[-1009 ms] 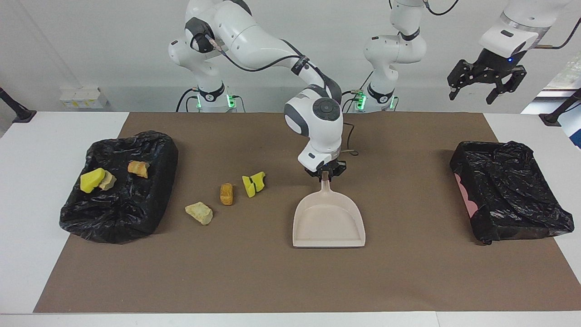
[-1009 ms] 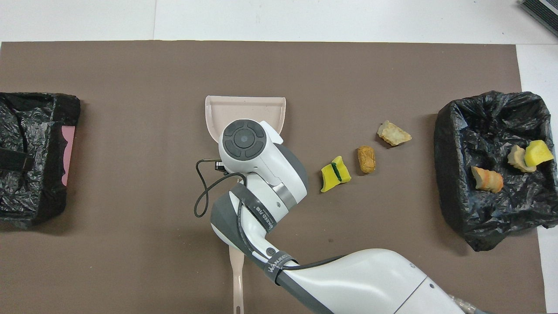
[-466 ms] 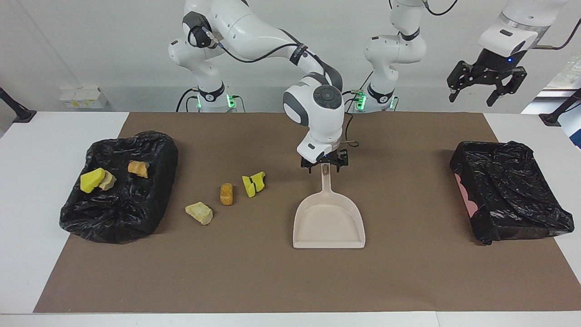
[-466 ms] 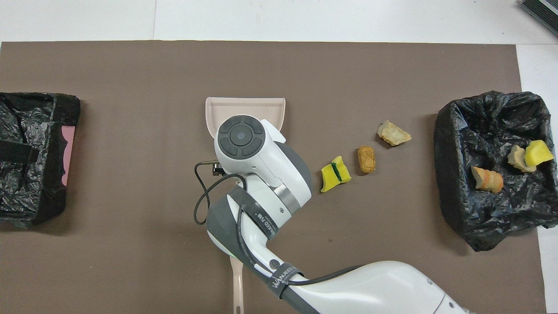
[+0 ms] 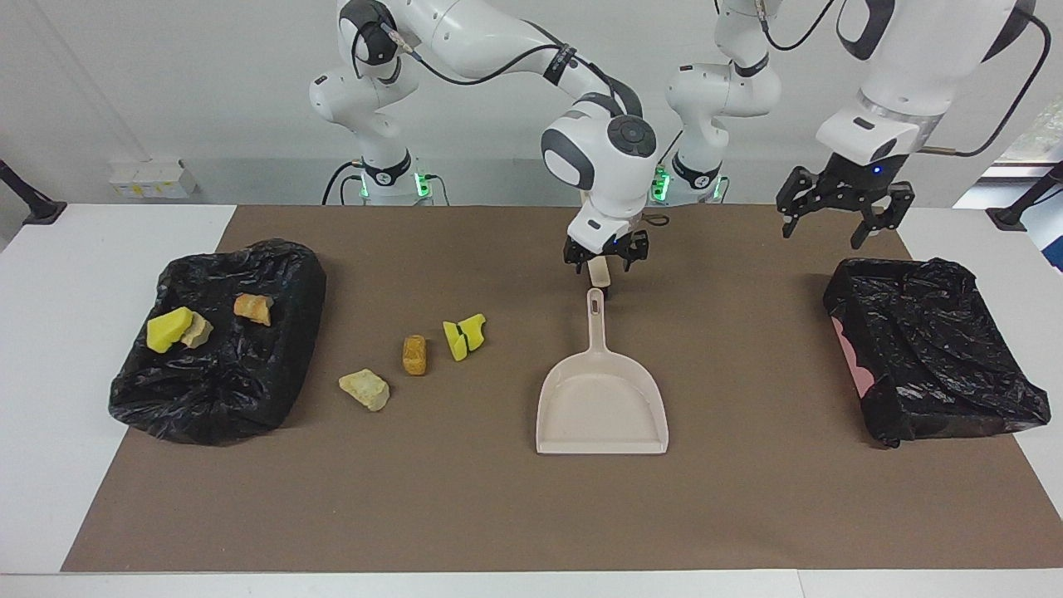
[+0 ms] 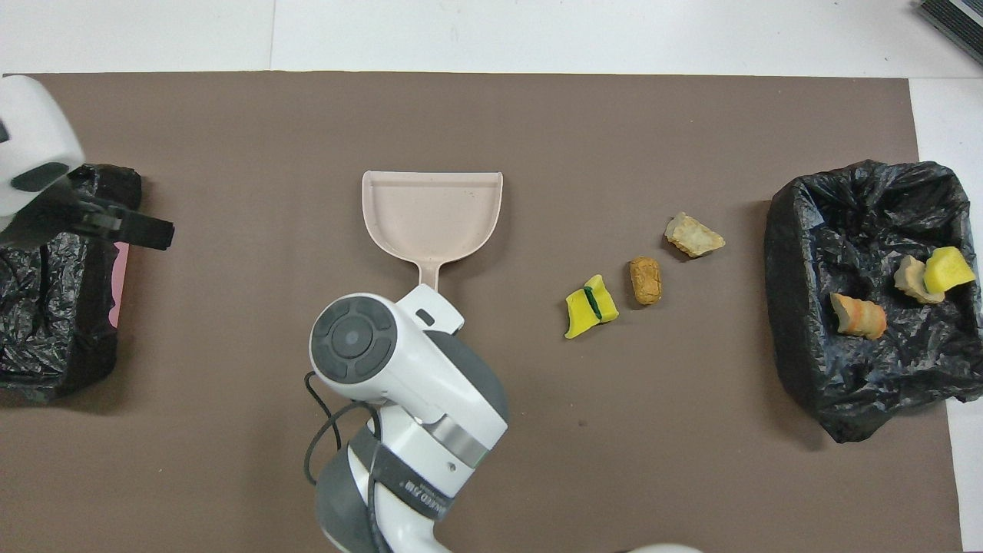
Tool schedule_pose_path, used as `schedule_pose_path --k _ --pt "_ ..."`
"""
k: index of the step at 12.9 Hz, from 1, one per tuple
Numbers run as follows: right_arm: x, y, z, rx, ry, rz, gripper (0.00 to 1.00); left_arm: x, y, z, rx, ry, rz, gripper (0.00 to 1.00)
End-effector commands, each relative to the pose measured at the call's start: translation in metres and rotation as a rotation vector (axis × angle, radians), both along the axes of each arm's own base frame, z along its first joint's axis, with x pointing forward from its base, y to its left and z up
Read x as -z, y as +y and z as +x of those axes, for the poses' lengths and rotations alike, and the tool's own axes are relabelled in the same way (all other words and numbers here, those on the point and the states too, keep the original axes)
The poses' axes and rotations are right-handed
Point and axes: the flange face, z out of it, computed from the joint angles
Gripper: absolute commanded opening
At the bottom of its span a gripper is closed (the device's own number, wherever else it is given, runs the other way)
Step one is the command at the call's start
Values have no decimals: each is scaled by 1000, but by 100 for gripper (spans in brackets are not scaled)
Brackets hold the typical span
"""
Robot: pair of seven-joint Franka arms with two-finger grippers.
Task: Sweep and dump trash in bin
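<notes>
The beige dustpan (image 5: pixel 601 404) lies flat mid-mat, its handle pointing toward the robots. My right gripper (image 5: pixel 604 256) hangs open just above the handle's end, holding nothing. In the overhead view its wrist hides the fingers and most of the handle of the dustpan (image 6: pixel 432 211). Three trash chunks lie on the mat toward the right arm's end: yellow (image 5: pixel 463 336), orange-brown (image 5: pixel 414 355) and pale beige (image 5: pixel 364 389). The black-bagged bin (image 5: pixel 249 390) beside them holds three more chunks (image 5: pixel 169 329). My left gripper (image 5: pixel 826 228) hangs open in the air.
A second black-bagged bin (image 5: pixel 938 365), with pink showing at one side, sits at the left arm's end of the brown mat (image 5: pixel 498 515); the left gripper (image 6: pixel 115 223) is over its edge. White table borders the mat.
The right gripper opened, let go of the dustpan handle, then rose and drew back toward the robots. The left arm came down and inward toward the bin at its end.
</notes>
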Motion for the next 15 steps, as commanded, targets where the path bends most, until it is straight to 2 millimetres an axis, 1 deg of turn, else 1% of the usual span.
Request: schedule_pose_path --k 1,2,3,4,5,6,7,8,9,10,12,14,15 --pt "7 -12 -47 27 4 11 100 36 -41 18 -30 -42 -8 100" --pt "15 -10 -73 16 4 36 100 55 -59 20 -44 -41 -13 100" --pt "23 -15 -92 24 -1 54 100 70 -78 18 -33 -37 -15 100" --pt "31 -20 -112 25 3 61 100 79 -86 16 -23 -48 -20 100" --pt "33 -20 -130 10 10 57 100 83 -94 16 -22 -68 -33 100" --pt "32 -19 -142 -6 15 48 100 88 -100 14 -30 -69 -37 100" --pt "36 -22 -153 11 27 41 97 101 -113 11 -23 -51 -33 100" --pt "38 -25 -158 32 52 46 91 120 -134 10 -16 -32 -28 100" --pt "44 -24 -166 30 70 40 88 142 -156 7 -39 -8 -24 100" --pt "51 -22 -174 23 76 33 85 160 -178 -2 -54 7 -23 100" --pt "55 -22 -174 23 79 30 76 186 -193 -14 -54 -12 -38 100" --pt "55 -20 -174 40 95 43 69 212 -210 -29 -57 11 -29 100" --pt "55 -18 -173 44 100 49 67 224 -215 -38 -60 16 -27 100"
